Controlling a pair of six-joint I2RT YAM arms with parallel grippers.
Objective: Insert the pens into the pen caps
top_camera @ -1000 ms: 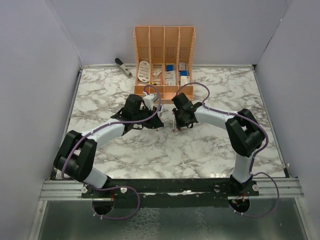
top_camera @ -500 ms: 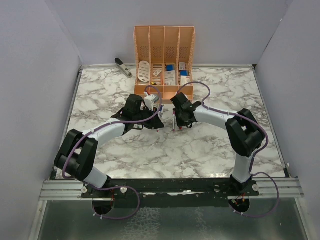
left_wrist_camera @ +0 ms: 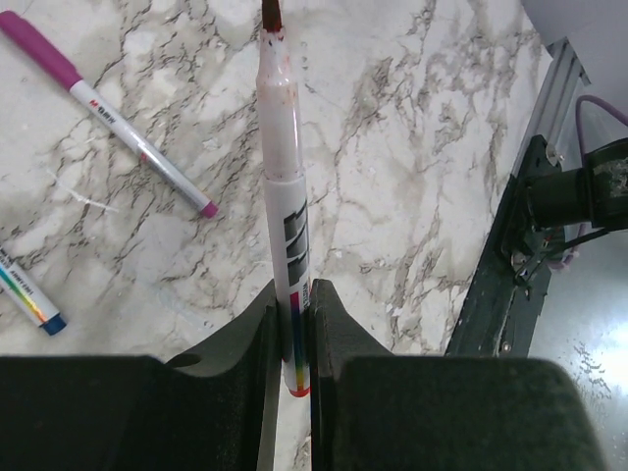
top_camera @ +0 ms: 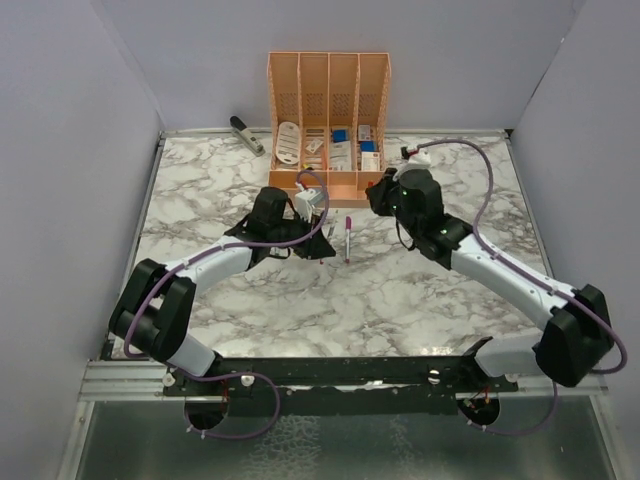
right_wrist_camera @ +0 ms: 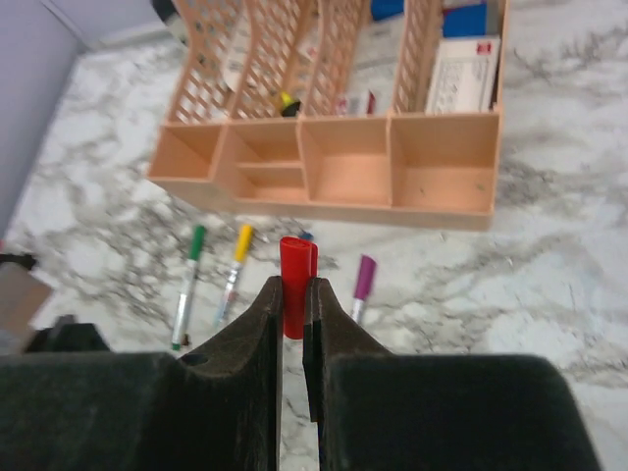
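My left gripper is shut on a whitish pen whose bare dark-red tip points away from the wrist, over the marble just left of centre. In front of the organizer, my right gripper is shut on a red pen cap, which stands upright between its fingers. Three capped pens lie on the table: a purple one, a green one and a yellow one. A blue-ended pen lies beside them, mostly hidden behind the red cap in the right wrist view.
An orange slotted desk organizer stands at the back centre with small boxes and other items in it. A grey stapler-like tool lies at the back left. Grey walls close in the marble table on three sides.
My right arm has swung away from the left gripper, back and to the right, to the organizer's front. The purple pen now lies uncovered between the grippers. The left arm has hardly moved.
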